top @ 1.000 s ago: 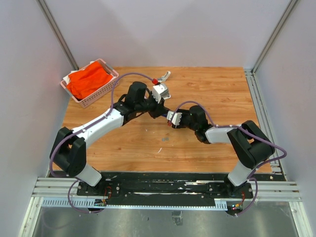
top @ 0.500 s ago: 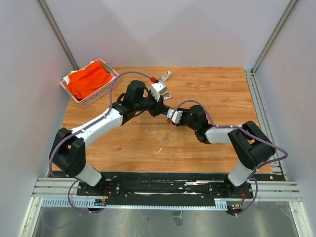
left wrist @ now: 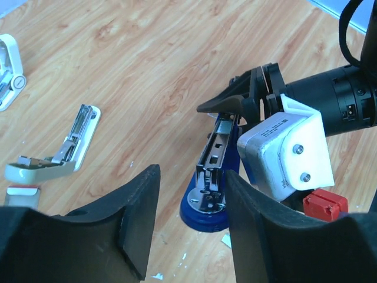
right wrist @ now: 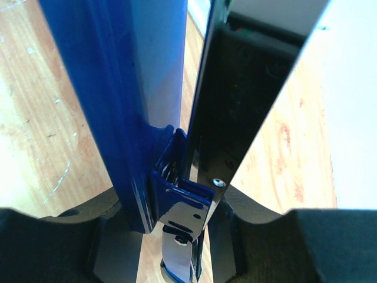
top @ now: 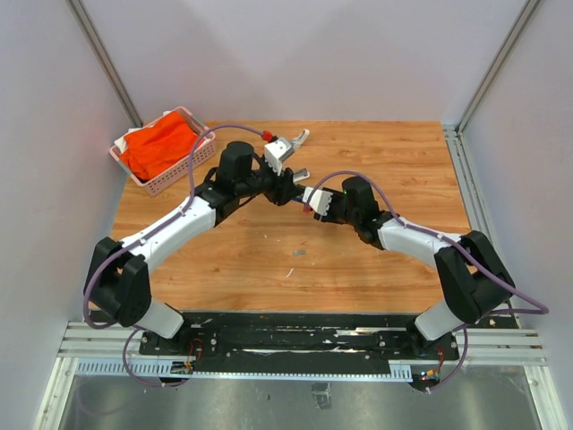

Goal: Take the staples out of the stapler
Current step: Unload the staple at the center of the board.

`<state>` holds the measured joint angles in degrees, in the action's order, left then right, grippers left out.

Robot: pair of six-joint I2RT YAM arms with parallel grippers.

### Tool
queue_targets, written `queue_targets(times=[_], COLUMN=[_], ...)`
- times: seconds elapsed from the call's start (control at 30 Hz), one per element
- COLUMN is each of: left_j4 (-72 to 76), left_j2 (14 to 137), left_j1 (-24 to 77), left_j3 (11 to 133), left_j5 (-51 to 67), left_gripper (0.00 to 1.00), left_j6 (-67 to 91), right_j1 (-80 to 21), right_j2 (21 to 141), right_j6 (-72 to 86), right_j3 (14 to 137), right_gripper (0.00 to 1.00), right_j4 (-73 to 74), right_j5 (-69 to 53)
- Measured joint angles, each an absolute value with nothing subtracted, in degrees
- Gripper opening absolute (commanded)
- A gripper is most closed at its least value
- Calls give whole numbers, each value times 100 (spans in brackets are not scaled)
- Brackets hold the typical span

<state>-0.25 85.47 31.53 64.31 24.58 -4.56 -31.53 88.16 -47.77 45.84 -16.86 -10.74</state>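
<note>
The blue stapler (left wrist: 207,177) stands tilted with its round end held up off the table, its metal channel (left wrist: 213,154) exposed. My right gripper (right wrist: 177,236) is shut on the stapler (right wrist: 147,100), its blue body and black top arm (right wrist: 235,100) between the fingers. My left gripper (left wrist: 191,177) is open, its fingers on either side of the stapler's round end and not pressing on it. In the top view the two grippers meet at mid-table, left (top: 292,184) and right (top: 310,198). I cannot make out staples in the channel.
An opened white stapler (left wrist: 62,150) lies just left of the blue one, and another white item (left wrist: 7,71) lies farther back. A pink basket (top: 183,167) holding orange cloth stands at the back left. Small white scraps (left wrist: 184,257) dot the wood.
My left gripper has opened and let go of the stapler. Both grippers have shifted toward the back of the table, with the right arm reaching farther out.
</note>
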Motion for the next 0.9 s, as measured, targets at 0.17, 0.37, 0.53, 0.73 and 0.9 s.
queue_targets(times=[0.17, 0.37, 0.53, 0.73, 0.9], left_j4=[12, 38, 104, 178, 209], left_j2=[8337, 7948, 7454, 6818, 6399], left_j1=[3050, 2814, 2429, 1702, 913], left_j3=[6335, 6125, 5833, 5262, 4762], left_j5=[2449, 2443, 2408, 2440, 2574], left_gripper=[71, 81, 89, 94, 95], left_j6=[-427, -405, -410, -425, -425], right_j1=[-3151, -3074, -2985, -2967, -2967], right_j2=[8794, 8809, 8991, 9605, 10355], right_j6=[-4742, -4770, -4812, -4884, -4954], right_j3=[4709, 5275, 6001, 6860, 7749], right_gripper=[6, 6, 5, 5, 5], right_j4=[-1015, 296, 1240, 2552, 3822], right_j5=[-1151, -1549, -1940, -2510, -2965])
